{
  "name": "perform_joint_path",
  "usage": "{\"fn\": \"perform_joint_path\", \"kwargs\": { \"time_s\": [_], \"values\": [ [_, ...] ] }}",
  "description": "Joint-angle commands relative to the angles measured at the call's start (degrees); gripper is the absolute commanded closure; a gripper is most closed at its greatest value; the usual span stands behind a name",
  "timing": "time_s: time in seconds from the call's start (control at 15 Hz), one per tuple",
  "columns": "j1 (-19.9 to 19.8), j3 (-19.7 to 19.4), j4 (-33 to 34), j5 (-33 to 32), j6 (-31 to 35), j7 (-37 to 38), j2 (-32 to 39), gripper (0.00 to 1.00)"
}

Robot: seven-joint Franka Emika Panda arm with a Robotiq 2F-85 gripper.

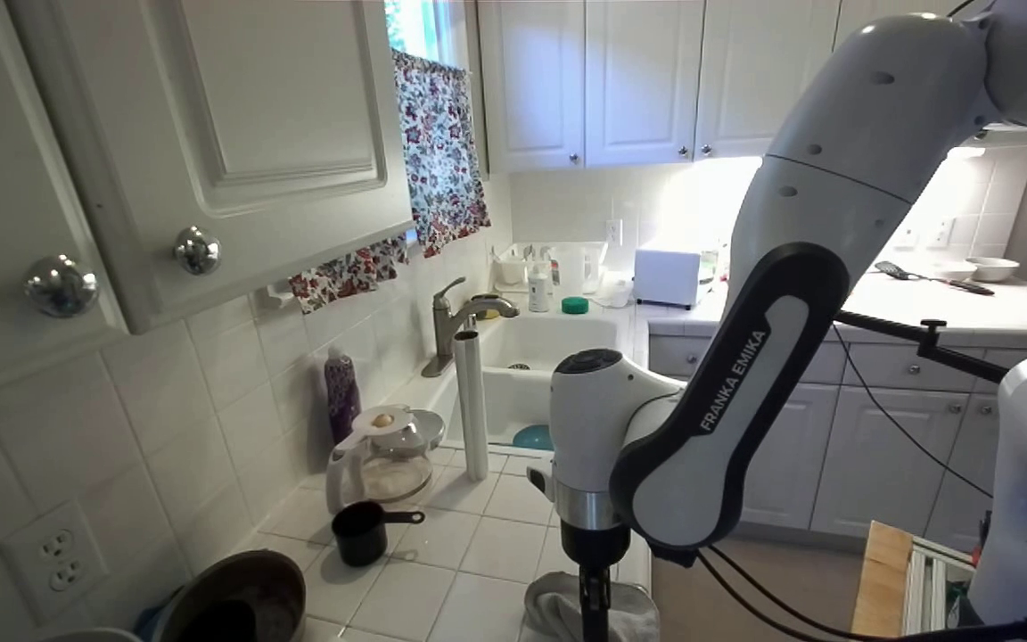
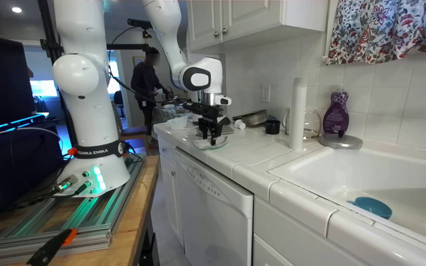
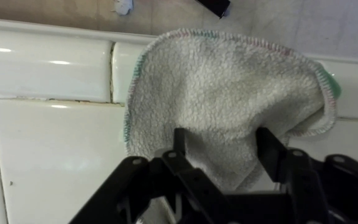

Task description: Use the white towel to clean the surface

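Note:
The towel is greyish white with green and red stitching along its edge (image 3: 210, 81). It lies crumpled on the white tiled counter (image 3: 51, 155), and in the wrist view it reaches over the counter's rounded front edge. It also shows in an exterior view (image 1: 551, 602). A bit of something green (image 3: 332, 84) peeks out from under its right side. My gripper (image 3: 219, 130) points straight down over the towel. Its fingers stand apart, with folded towel cloth between and under them. In both exterior views the gripper (image 1: 595, 615) (image 2: 209, 139) is low at the counter.
A black measuring cup (image 1: 360, 533), a glass carafe (image 1: 398, 473), a white upright tube (image 1: 471, 401) and a dark pan (image 1: 242, 597) stand on the counter. A purple bottle (image 2: 336, 112) stands by the wall. The sink (image 2: 412, 166) holds a blue cup (image 2: 372, 207).

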Motion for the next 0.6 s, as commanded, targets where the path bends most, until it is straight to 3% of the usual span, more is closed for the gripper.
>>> {"fn": "perform_joint_path", "kwargs": {
  "time_s": [0.0, 0.27, 0.53],
  "values": [
    [0.15, -0.02, 1.15, -3.55, 1.22, 2.6, 1.99, 0.7],
    [0.19, 0.17, 1.18, -3.88, 1.5, 3.01, 1.97, 0.98],
    [-1.56, -0.96, 0.51, -2.71, 3.68, 2.03, 2.38, 0.97]
  ]
}}
